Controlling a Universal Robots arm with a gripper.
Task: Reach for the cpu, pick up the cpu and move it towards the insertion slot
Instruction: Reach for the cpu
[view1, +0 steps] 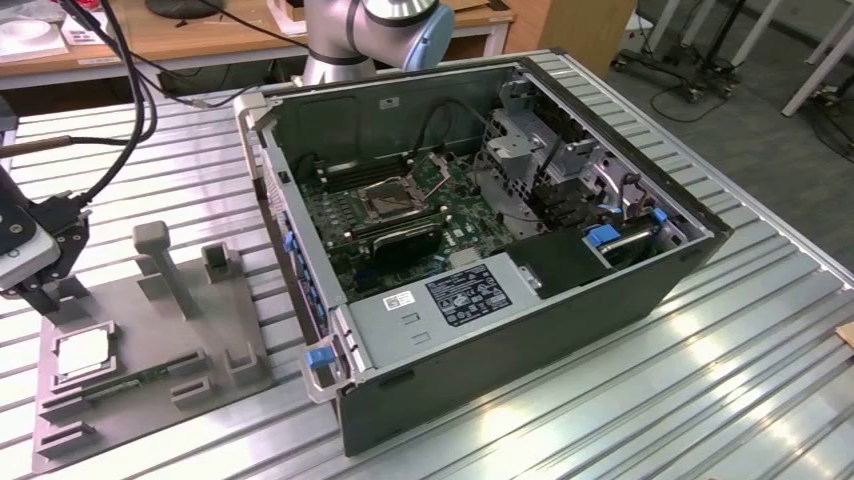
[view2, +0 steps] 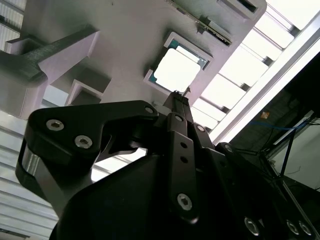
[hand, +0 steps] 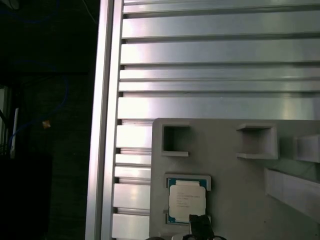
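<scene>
The cpu (view1: 83, 352) is a flat square chip with a silvery-white face, lying in a square recess of the grey plastic tray (view1: 200, 340) on the exterior view's left. My gripper (view1: 32, 285) hangs just above the tray, close over the cpu's far edge and apart from it. In the second wrist view the gripper (view2: 179, 97) points at the cpu (view2: 179, 67). In the first wrist view the gripper's dark tip (hand: 200, 225) overlaps the edge of the cpu (hand: 186, 198). The insertion slot (view1: 391, 198), silver-framed with a dark centre, sits on the green board inside the open computer case (view1: 534, 340).
A long green memory stick (view1: 134, 380) lies in the tray beside the cpu. Grey posts (view1: 156, 262) rise from the tray. The case walls, cables and drive cage (view1: 534, 160) surround the board. Everything rests on a ribbed metal table (view1: 721, 380).
</scene>
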